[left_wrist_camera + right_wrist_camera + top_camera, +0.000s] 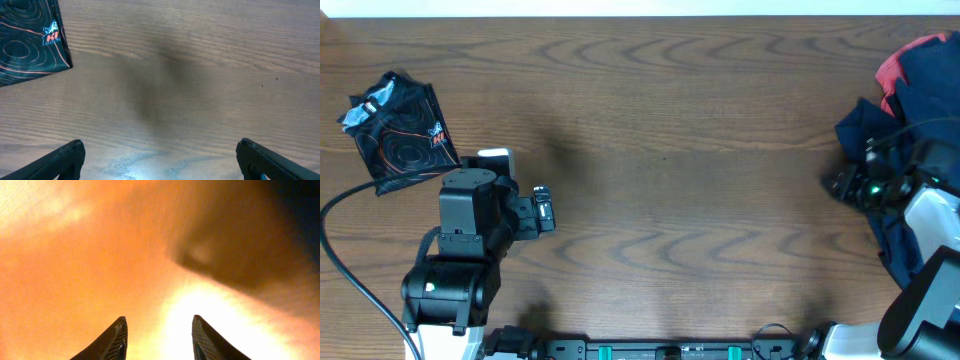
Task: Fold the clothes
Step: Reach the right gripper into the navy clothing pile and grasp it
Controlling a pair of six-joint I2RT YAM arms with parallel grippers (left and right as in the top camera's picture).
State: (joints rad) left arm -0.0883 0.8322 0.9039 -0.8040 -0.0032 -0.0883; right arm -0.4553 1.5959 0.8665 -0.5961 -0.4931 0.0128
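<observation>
A small black line-printed garment [398,130] lies folded at the table's far left; its corner shows in the left wrist view [30,45]. A heap of dark navy clothes [910,120] with a red piece [895,68] on top sits at the right edge. My left gripper [542,210] [160,145] is open and empty, high over bare wood to the right of the black garment. My right gripper [834,184] [157,320] is open at the heap's left edge, with nothing between its fingers. The right wrist view is a blurred orange glow with dark navy cloth [300,210] at top right.
The brown wooden table [670,150] runs between the two arms. A black cable [350,260] trails along the left edge beside the left arm's base. The arm mounts stand along the front edge.
</observation>
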